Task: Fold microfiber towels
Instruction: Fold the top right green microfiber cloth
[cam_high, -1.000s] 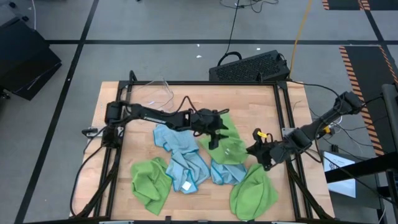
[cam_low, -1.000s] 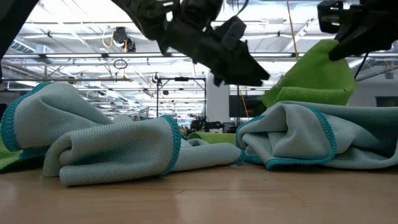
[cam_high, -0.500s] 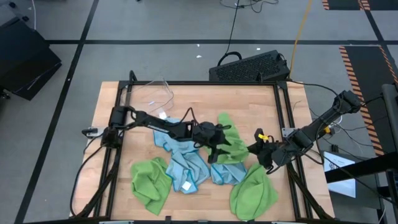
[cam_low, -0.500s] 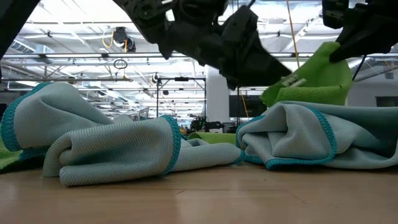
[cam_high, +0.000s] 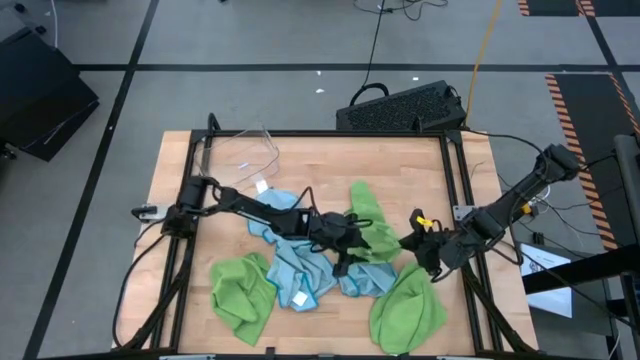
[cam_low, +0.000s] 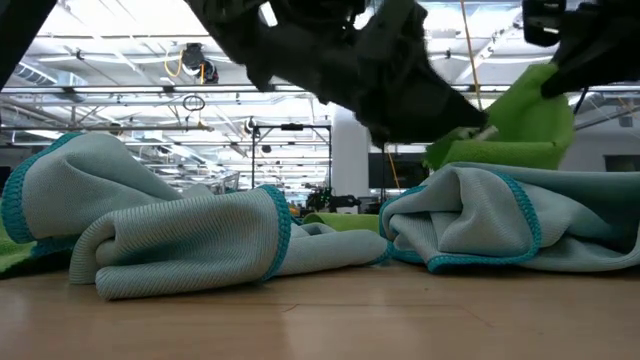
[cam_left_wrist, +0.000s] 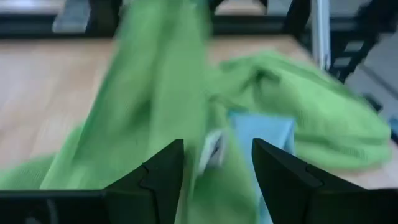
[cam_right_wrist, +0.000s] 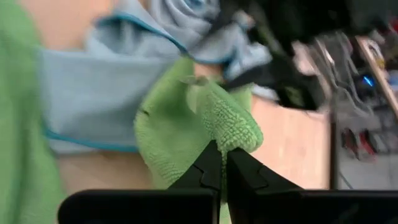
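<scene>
Several microfiber towels lie crumpled on the wooden table (cam_high: 200, 160): light blue ones (cam_high: 290, 255) (cam_low: 180, 240) and lime green ones (cam_high: 240, 290) (cam_high: 405, 310). One green towel (cam_high: 368, 220) (cam_low: 510, 115) is raised at the table's middle. My right gripper (cam_high: 412, 242) (cam_right_wrist: 224, 163) is shut on it. My left gripper (cam_high: 350, 243) (cam_left_wrist: 214, 180) is open. Its fingers stand on either side of a hanging part of that green towel, by its white tag (cam_left_wrist: 211, 149). Whether they touch it I cannot tell. My right gripper pinches a bunched fold of the green towel (cam_right_wrist: 229, 132) between its two shut fingers, at their free ends. It comes from the table's right side, slanting down. The fold is lifted, and the rest of the towel trails down onto the blue towels.
A clear plastic bin (cam_high: 250, 150) stands at the far left of the table. A black metal frame (cam_high: 455, 190) runs along the table's sides. A dark keyboard (cam_high: 400, 105) sits beyond the far edge. Bare wood shows along the far half.
My left gripper has moved toward the table's right and near edges and slightly down, up to the green towel that my right gripper holds. Its opening is unchanged. The green towel has hardly changed shape.
</scene>
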